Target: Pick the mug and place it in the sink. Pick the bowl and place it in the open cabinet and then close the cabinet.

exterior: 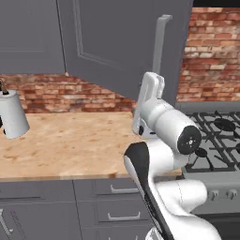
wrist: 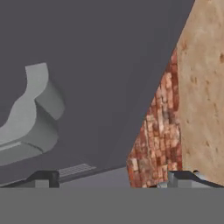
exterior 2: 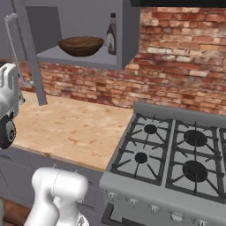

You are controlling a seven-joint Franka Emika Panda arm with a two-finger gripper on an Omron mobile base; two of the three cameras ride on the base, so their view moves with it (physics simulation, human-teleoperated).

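The dark brown wood-grain bowl point(exterior 2: 80, 45) sits on the grey shelf point(exterior 2: 75, 58) inside the open cabinet. The cabinet's door point(exterior: 117, 42) stands swung out over the counter, and its silver bar handle point(exterior: 161, 42) faces me. My gripper point(wrist: 113, 178) is raised just in front of the door's face, below and beside the handle point(wrist: 30, 118). It is open, and its fingertips point(wrist: 46, 177) stand wide apart with nothing between them. The hand point(exterior: 151, 89) shows in front of the door's lower edge. The mug and the sink are out of view.
A dark brown bottle point(exterior 2: 111, 34) stands on the shelf right of the bowl. A paper towel roll point(exterior: 13, 115) is at the counter's left. The gas stove point(exterior 2: 176, 154) adjoins the wooden counter point(exterior: 70, 140) on the right, with grey drawers point(exterior: 122, 190) below and a brick wall point(exterior 2: 176, 66) behind.
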